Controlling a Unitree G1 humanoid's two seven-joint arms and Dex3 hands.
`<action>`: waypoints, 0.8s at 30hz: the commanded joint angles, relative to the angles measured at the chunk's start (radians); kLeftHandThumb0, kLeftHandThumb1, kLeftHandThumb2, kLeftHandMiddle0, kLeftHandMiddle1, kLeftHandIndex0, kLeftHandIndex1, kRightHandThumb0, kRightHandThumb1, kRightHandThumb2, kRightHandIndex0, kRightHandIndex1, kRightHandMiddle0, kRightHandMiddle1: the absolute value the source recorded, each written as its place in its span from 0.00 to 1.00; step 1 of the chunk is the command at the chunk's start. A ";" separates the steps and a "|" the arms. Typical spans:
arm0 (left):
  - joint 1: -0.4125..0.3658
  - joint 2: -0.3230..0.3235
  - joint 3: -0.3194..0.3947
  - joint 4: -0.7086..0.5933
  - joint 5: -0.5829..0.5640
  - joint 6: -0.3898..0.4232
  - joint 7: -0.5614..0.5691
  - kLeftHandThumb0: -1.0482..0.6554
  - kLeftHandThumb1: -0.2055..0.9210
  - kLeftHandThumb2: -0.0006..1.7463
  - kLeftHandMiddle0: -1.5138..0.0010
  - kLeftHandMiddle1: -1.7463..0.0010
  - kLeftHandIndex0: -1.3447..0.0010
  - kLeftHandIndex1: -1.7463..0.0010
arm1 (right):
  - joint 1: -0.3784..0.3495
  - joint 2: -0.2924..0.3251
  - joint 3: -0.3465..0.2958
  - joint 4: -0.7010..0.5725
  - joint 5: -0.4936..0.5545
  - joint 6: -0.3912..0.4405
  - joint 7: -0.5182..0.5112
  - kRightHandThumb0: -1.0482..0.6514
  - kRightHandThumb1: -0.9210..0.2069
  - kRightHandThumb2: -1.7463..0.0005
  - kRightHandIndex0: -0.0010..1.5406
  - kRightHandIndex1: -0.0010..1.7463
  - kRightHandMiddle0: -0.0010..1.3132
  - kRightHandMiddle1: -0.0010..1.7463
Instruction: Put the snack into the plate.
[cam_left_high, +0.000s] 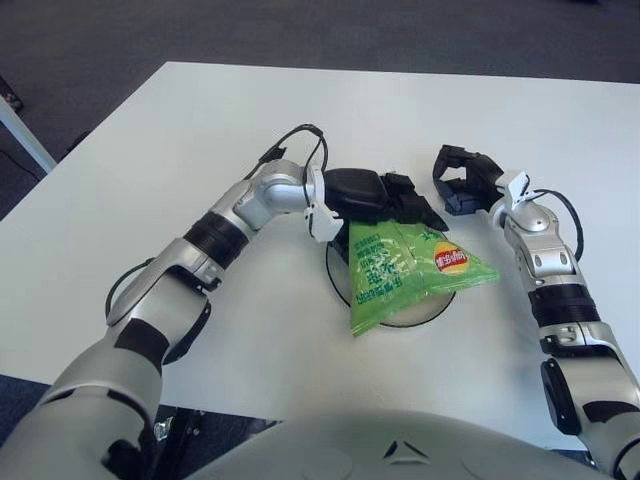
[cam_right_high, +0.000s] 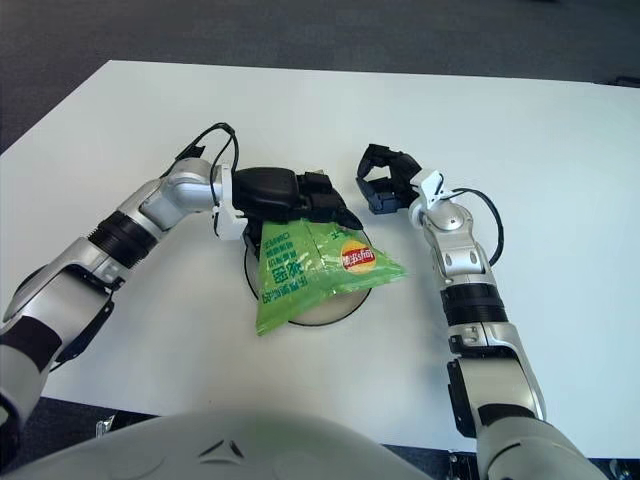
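Your white bench (cam_left_high: 150, 150) was broad, flat and matte, and it carried everything you were working with. On it, just in front of the robot, sat the plate (cam_left_high: 340, 283): round, shallow, pale, with a thin dark rim, most of it covered.

Across that plate lay the green snack bag (cam_left_high: 395, 272), a glossy crinkled foil pouch, roughly triangular, with a red and yellow logo and printed lettering. Its lower left corner and right tip hung out past the plate's rim, but the bulk of it lay over the plate.

Your left robot hand (cam_left_high: 385, 197) was at the bag's far edge, its black fingers lying low against the top seam. You could tell from both views that they pinched the seam.

Your right robot hand (cam_left_high: 462, 180) showed just right of the left one, beyond the plate, fingers curled and holding nothing.

By my judgement the lifting was still to come: the snack was on the plate, and what came next for you was to lift it off with the left robot hand.
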 joint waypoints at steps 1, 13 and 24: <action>-0.001 -0.008 -0.004 -0.014 -0.088 0.023 -0.079 0.06 1.00 0.43 1.00 0.81 1.00 0.88 | 0.066 0.008 0.028 0.043 -0.042 0.066 -0.007 0.36 0.41 0.35 0.75 1.00 0.38 1.00; 0.029 -0.062 0.039 -0.052 -0.400 0.217 -0.348 0.03 1.00 0.29 1.00 0.95 1.00 0.99 | 0.078 -0.007 0.051 -0.004 -0.073 0.094 -0.021 0.36 0.42 0.33 0.77 1.00 0.39 1.00; 0.022 -0.119 0.125 0.003 -0.426 0.159 -0.441 0.00 1.00 0.19 1.00 1.00 1.00 1.00 | 0.126 -0.024 0.063 -0.114 -0.068 0.028 0.029 0.36 0.42 0.34 0.77 1.00 0.39 1.00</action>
